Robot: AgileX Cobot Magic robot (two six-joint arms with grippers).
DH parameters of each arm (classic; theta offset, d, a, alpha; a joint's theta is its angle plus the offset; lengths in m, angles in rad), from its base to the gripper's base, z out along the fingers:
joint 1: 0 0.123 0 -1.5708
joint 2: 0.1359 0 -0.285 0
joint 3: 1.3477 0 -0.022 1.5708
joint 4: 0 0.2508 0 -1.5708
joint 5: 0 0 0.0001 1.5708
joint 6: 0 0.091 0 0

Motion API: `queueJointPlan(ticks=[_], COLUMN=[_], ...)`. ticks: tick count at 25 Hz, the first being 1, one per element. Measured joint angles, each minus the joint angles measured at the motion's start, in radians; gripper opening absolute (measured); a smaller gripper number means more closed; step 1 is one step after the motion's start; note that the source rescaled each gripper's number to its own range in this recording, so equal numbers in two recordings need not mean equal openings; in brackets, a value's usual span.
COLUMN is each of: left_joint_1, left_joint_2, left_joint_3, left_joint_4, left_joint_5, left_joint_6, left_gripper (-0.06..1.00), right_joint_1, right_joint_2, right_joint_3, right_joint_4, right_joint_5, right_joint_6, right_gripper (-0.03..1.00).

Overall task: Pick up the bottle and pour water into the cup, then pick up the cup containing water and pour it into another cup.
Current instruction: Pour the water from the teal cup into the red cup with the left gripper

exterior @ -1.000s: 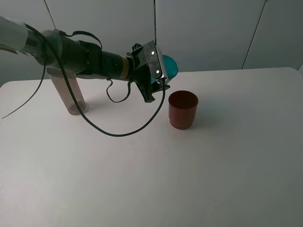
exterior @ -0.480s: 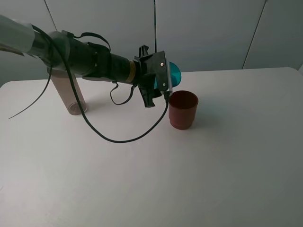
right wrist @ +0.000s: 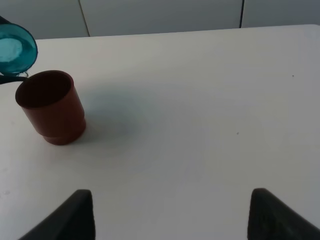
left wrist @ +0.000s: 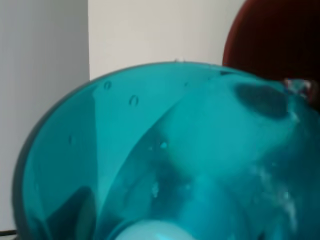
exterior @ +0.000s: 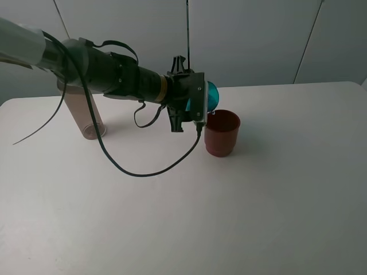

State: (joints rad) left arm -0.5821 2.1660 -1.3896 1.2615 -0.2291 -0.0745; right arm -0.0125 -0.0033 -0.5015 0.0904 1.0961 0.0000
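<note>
Looking across the room, I see the big white bench (exterior: pixel 258 200) first, with all the things on it or over it. The long left arm (exterior: pixel 109 71) reaches over it toward the middle. Its hand (exterior: pixel 200 102) is closed around the teal cup (exterior: pixel 211 95) and holds it up in the air. The right hand (right wrist: pixel 177 220) waits far off to the side. Its two fingers are wide apart and it holds nothing.

The bottle (exterior: pixel 83 117) stands on the bench at the left, partly hidden behind the arm, and no hand is on it. So I think the first pour, from the bottle into the teal cup, is done.

The red cup (exterior: pixel 221 133) sits upright on the bench near the middle. The teal cup is tipped right over on its side, just above the red cup's rim, and its mouth faces the red cup. The left wrist view shows little drops (left wrist: pixel 162 145) on the inside of the teal cup. I think the second pour is going on now, or is almost over. I cannot tell how much water is in the red cup, because I cannot see into it well.

What may be left is to finish the pour and set the teal cup back down on the bench.
</note>
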Motion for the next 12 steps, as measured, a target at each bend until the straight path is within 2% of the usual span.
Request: queueJointPlan(ticks=[12], left_joint_1=[-0.009], left_joint_2=[0.0], left_joint_3=[-0.057], left_joint_4=[0.003], left_joint_5=[0.026], left_joint_6=[0.047], left_gripper=[0.17], right_joint_1=[0.0], right_joint_2=[0.0], right_joint_3=[0.0], right_joint_4=[0.0], right_joint_5=[0.0], right_joint_6=[0.0], right_gripper=[0.0])
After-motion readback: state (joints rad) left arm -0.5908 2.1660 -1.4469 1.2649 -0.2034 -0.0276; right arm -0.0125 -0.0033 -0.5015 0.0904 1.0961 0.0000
